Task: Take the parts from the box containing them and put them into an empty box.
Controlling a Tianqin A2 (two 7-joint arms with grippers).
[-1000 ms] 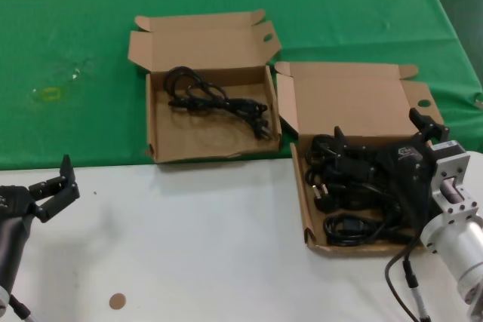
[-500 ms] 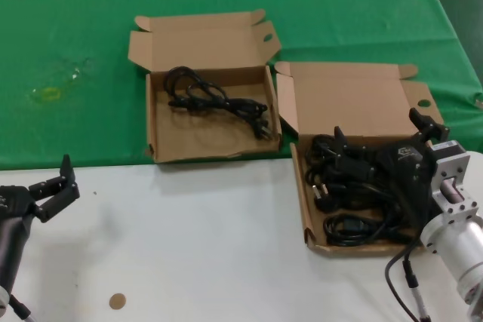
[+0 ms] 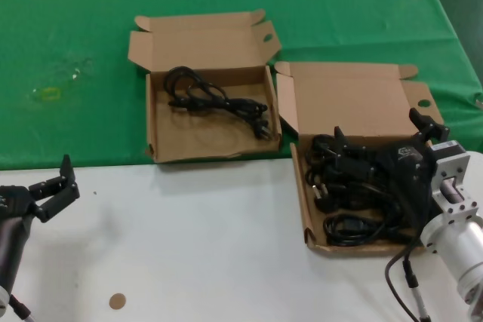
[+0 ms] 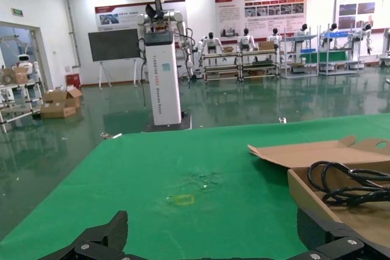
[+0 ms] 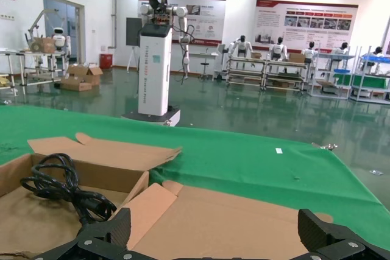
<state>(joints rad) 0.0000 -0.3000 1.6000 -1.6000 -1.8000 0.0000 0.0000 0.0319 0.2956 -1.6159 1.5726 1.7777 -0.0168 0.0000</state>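
Our right gripper, released with jaws spread, hangs directly over the coiled power cords in the round-holed box; the receiving box, one cord inside, lies toward ten o'clock. Our left gripper idles, released, over the white worktop.

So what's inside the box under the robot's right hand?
Black cords are piled in the right box. The right gripper hangs open above them and covers part of the pile, so how many there are can't be seen.
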